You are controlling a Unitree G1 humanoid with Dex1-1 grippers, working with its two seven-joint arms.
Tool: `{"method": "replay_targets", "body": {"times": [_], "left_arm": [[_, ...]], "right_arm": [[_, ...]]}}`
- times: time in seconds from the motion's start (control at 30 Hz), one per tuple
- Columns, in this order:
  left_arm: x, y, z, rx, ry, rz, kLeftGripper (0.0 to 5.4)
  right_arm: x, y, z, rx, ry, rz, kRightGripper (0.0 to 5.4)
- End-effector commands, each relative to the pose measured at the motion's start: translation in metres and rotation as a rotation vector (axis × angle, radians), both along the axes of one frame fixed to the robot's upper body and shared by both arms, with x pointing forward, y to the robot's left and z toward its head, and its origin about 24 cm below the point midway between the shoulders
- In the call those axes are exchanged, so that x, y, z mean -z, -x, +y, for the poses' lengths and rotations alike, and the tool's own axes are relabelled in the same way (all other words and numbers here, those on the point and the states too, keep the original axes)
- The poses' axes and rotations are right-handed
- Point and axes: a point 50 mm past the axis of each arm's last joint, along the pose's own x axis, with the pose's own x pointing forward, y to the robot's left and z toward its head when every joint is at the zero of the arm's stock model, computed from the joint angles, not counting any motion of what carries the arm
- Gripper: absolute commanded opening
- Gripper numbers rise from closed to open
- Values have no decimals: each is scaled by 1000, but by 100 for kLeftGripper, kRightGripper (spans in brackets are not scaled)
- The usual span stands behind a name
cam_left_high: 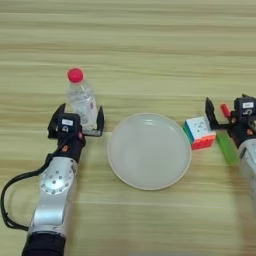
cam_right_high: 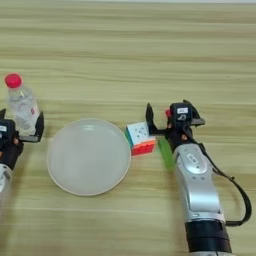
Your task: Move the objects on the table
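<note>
Here: left gripper [cam_left_high: 80,119] open astride bottle [cam_left_high: 81,100]; right gripper [cam_right_high: 172,118] open, empty, beside cube [cam_right_high: 140,138].

The worktop [cam_left_high: 150,40] is a wide light wooden surface with horizontal grain stripes. A round white plate [cam_left_high: 149,150] lies near its middle. Left of the plate stands a clear plastic bottle [cam_left_high: 82,102] with a red cap, upright. Just right of the plate sits a multicoloured puzzle cube [cam_left_high: 200,132] — beside it lies a flat green block [cam_right_high: 164,151].
</note>
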Motion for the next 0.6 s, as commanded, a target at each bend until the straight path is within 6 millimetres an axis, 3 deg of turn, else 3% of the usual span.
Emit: {"method": "replay_targets", "body": {"times": [0.03,0.6], "left_arm": [[1,-6,2,9,-3,21,540],[-3,-29,-1,48,-14,20,540]], "right_arm": [[2,3,1,12,-6,10,538],[3,3,4,19,-20,11,538]]}}
